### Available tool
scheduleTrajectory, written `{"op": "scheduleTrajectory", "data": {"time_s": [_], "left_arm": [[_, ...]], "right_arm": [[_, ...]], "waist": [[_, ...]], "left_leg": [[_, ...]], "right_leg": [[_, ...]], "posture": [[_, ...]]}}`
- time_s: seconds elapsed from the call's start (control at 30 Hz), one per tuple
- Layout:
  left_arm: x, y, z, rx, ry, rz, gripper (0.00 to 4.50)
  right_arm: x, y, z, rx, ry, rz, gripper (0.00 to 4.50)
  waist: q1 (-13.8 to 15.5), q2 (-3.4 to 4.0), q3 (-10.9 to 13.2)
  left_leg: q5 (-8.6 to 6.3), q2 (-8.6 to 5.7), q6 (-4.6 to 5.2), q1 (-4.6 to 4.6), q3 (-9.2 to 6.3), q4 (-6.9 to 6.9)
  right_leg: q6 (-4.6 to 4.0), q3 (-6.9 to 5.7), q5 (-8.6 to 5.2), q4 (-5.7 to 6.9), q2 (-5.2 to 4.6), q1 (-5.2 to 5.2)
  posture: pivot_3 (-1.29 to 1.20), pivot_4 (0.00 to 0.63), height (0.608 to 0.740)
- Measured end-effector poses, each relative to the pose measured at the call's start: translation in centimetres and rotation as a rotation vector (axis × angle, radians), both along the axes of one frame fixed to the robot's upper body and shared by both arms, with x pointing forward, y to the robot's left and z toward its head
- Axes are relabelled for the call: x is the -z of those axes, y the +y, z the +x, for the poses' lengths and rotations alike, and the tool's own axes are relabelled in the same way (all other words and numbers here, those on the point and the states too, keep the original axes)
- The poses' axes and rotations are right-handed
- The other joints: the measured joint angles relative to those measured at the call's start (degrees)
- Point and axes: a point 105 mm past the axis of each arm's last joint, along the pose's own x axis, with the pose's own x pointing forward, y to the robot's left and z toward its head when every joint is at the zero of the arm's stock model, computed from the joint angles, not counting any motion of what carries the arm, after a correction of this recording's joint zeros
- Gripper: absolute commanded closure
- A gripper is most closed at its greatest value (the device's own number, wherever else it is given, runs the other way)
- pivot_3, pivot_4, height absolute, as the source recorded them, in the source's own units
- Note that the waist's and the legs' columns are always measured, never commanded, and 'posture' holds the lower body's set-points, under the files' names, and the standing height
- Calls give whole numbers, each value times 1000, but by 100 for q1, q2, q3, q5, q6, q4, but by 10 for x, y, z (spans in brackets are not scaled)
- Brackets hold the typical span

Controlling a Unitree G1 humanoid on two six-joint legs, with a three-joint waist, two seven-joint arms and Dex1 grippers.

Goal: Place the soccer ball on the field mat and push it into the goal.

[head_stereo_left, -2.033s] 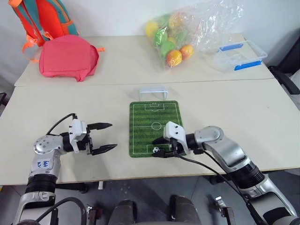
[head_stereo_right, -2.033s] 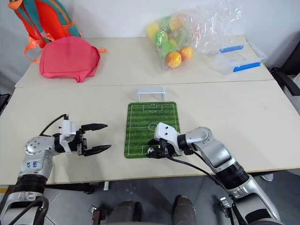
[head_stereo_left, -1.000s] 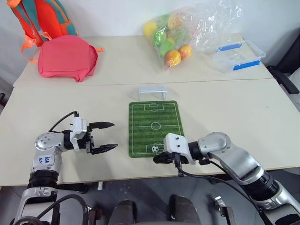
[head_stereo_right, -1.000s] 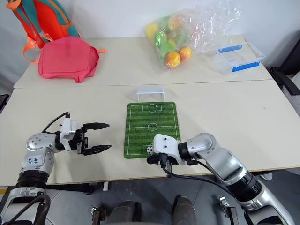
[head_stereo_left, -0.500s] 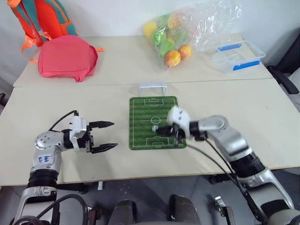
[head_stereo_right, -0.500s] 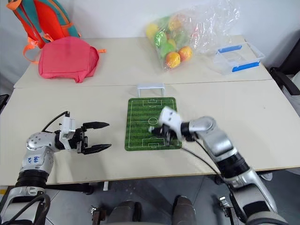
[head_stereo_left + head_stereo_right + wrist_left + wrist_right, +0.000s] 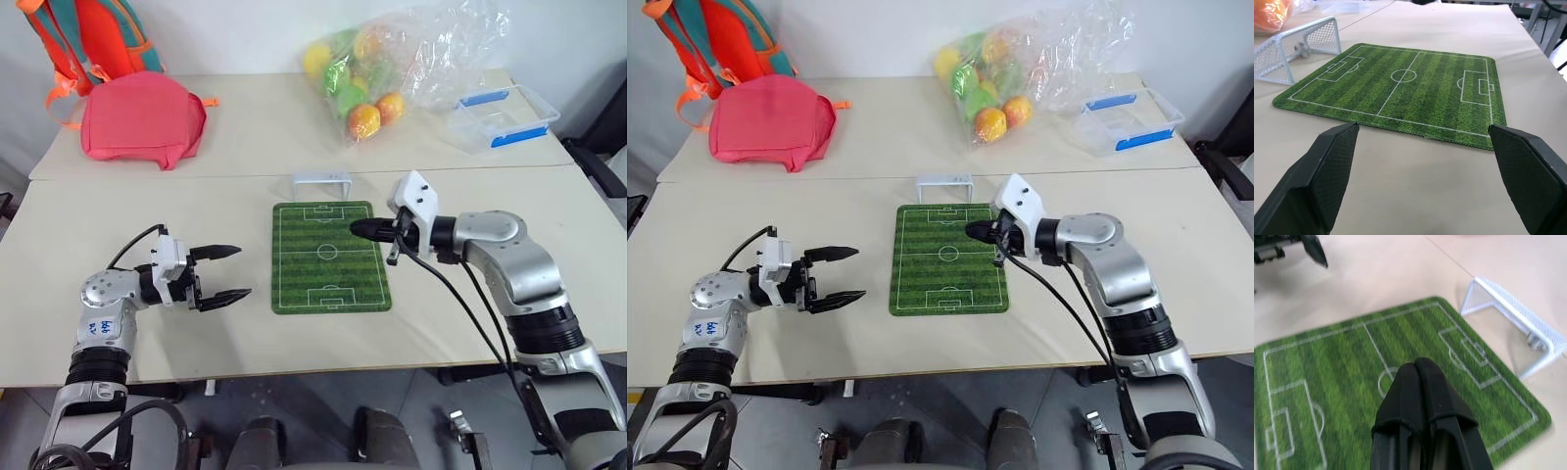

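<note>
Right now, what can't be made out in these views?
1. The soccer ball: possibly the grey blob behind the netting of the goal, left wrist view; too blurred to confirm.
2. The orange backpack: cut off by the top edge, head views.

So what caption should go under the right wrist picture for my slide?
Shut right end effector hovers over the green field mat, with the small white goal just past the mat's end.
</note>
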Motion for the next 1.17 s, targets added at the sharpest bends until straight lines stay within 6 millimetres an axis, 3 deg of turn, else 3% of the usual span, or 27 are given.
{"op": "scheduleTrajectory", "data": {"time_s": [0.1,0.2,0.3,0.37,0.43,0.63,0.67,0.97,1.17], "left_arm": [[-3,4,7,-52,14,-32,0],[-11,5,14,-88,0,-56,0],[-17,11,20,-138,45,-101,0],[-15,25,18,-185,70,-94,0],[-18,28,18,-185,66,-106,0],[-17,41,16,-190,101,-119,0],[-17,43,16,-195,101,-118,0],[-21,53,17,-205,81,-111,0],[-22,53,16,-193,89,-119,0]], "right_arm": [[7,-39,-3,87,26,-47,4481],[6,-62,-9,112,14,-54,4481],[21,-97,-31,103,68,-44,3700],[32,-127,-39,159,113,-21,3029],[32,-142,-46,169,101,14,2259],[37,-159,-65,137,99,51,193],[36,-161,-66,137,92,59,14],[37,-174,-70,203,53,81,14],[57,-164,-85,231,79,132,14]], "waist": [[32,-2,1],[8,-2,1],[24,-5,2],[15,-6,3],[-4,-6,3],[-11,-6,3],[-5,-6,3],[21,-6,3],[38,-6,3]], "left_leg": [[-1,-1,1,-2,2,0],[-1,1,1,0,1,-2],[-3,-1,4,0,3,-3],[-4,-2,8,0,7,-3],[-4,-1,7,4,10,0],[-1,2,4,11,14,8],[-1,1,4,10,14,9],[-1,1,4,9,11,8],[-1,1,4,8,12,7]], "right_leg": [[1,1,1,-3,-1,1],[1,0,0,-3,1,1],[2,-1,1,-6,-1,4],[4,1,2,-9,-2,4],[4,2,2,-7,-2,5],[3,7,3,1,-2,6],[3,8,3,0,-2,7],[3,5,4,0,-2,8],[3,6,4,-1,-2,8]], "posture": [[0,150,740],[0,150,740],[0,150,740],[0,150,740],[0,150,740],[0,150,740],[0,150,740],[0,150,740],[0,150,740]]}}
